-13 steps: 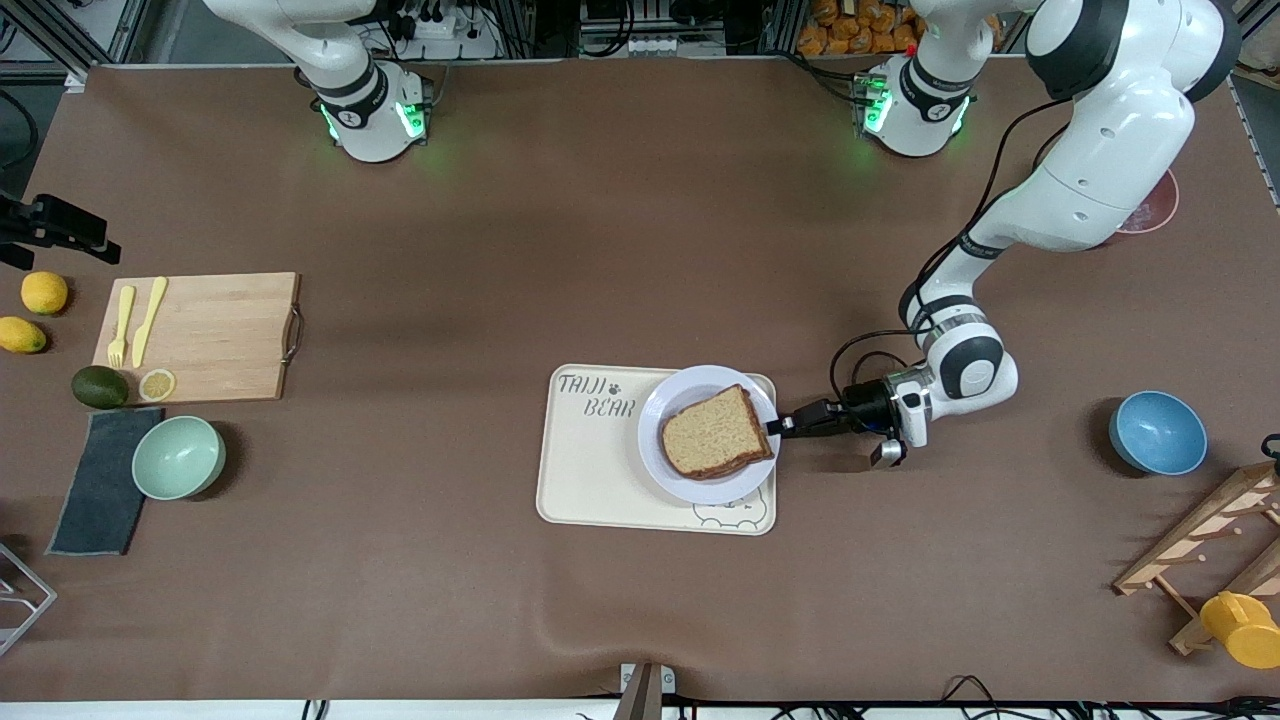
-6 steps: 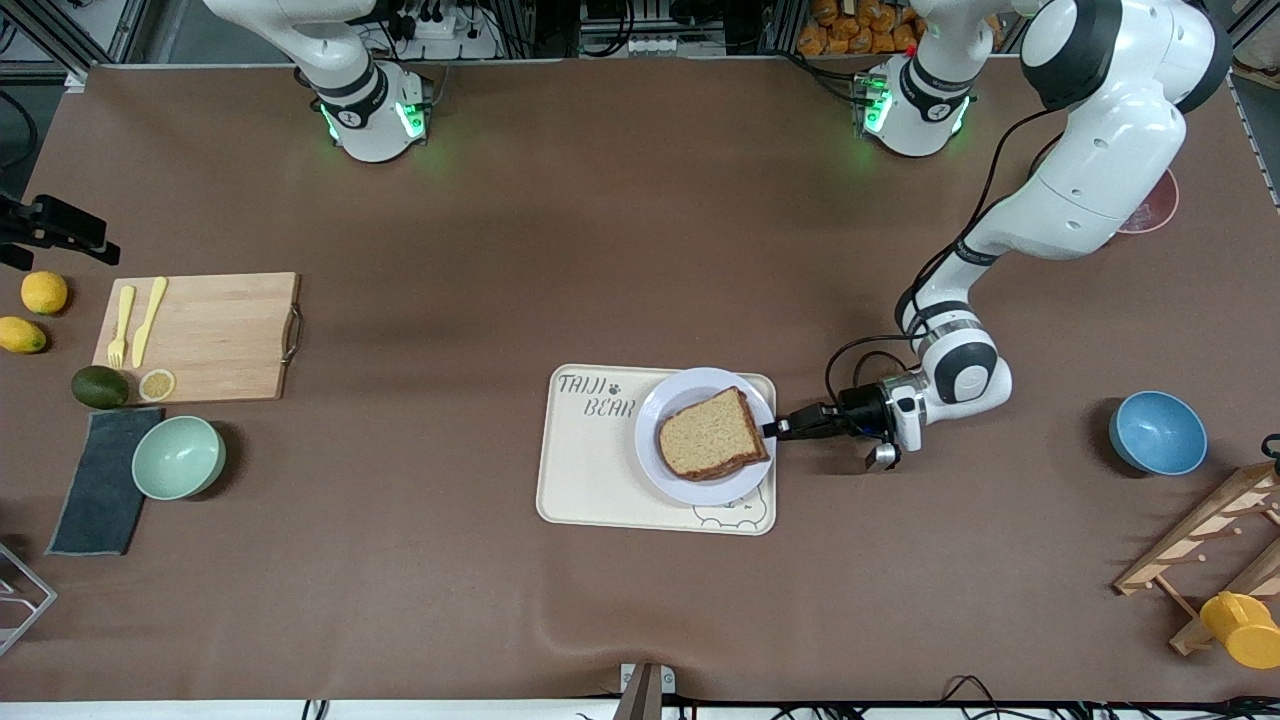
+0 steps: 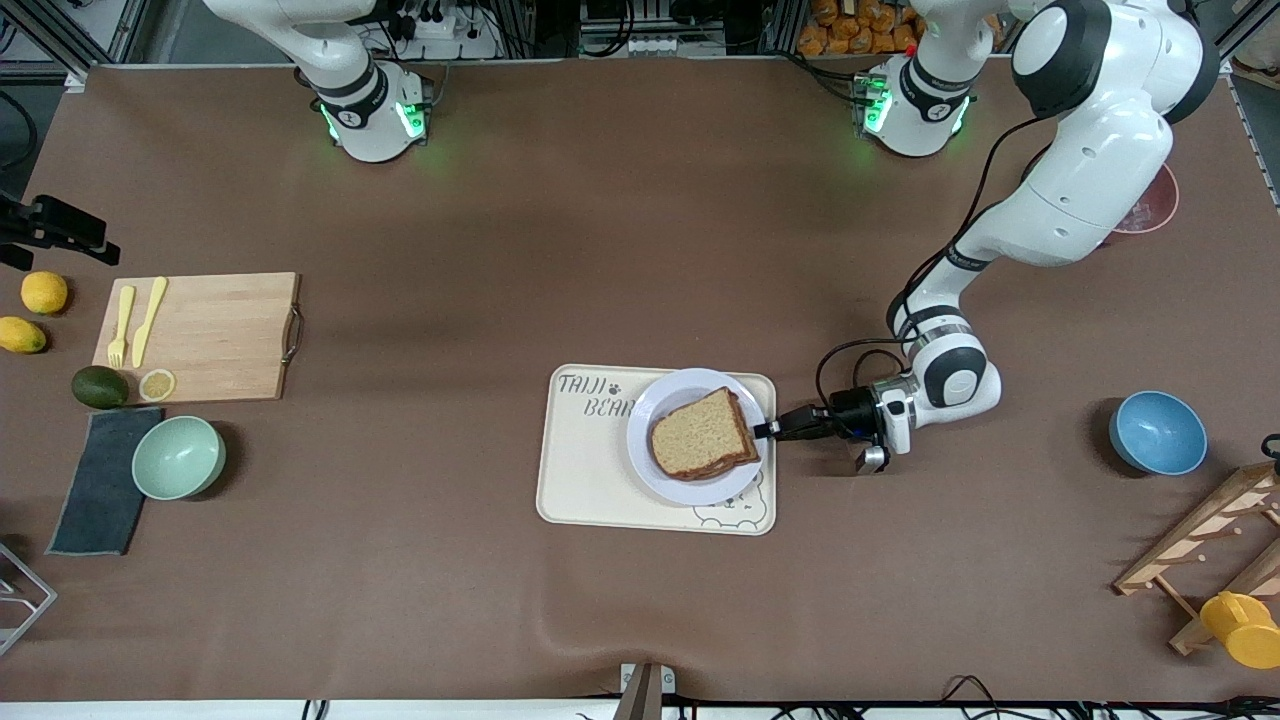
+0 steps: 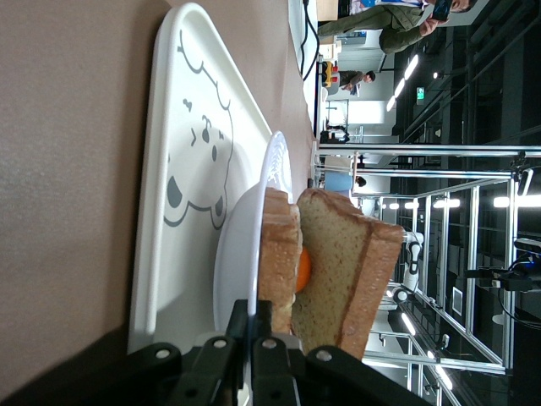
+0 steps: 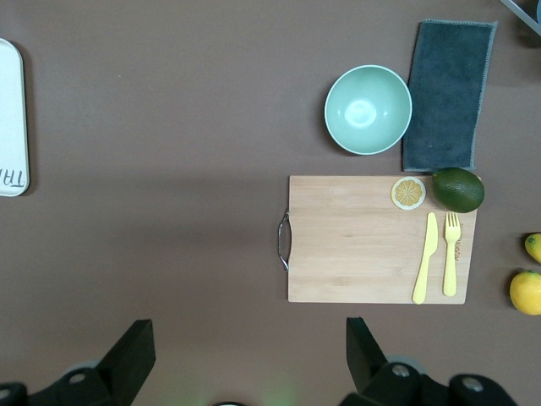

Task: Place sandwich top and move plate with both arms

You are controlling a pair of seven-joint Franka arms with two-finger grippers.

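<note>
Brown table: sandwich top (image 3: 703, 433) already covers the egg sandwich on the plate (image 3: 690, 483), atop the bear tray (image 3: 588, 485). Left gripper (image 3: 768, 429) pinches the plate's rim; right gripper (image 5: 245, 355), splayed, waits over the table. Letting go remains.

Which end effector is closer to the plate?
Left: the left end effector grips the plate rim. The right end effector hangs open high over the cutting board.

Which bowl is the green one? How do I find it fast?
Start at the wooden cutting board toward the right arm's end of the table. The green bowl sits just nearer the front camera, beside a dark cloth. It is pale mint, unlike the blue bowl.
</note>
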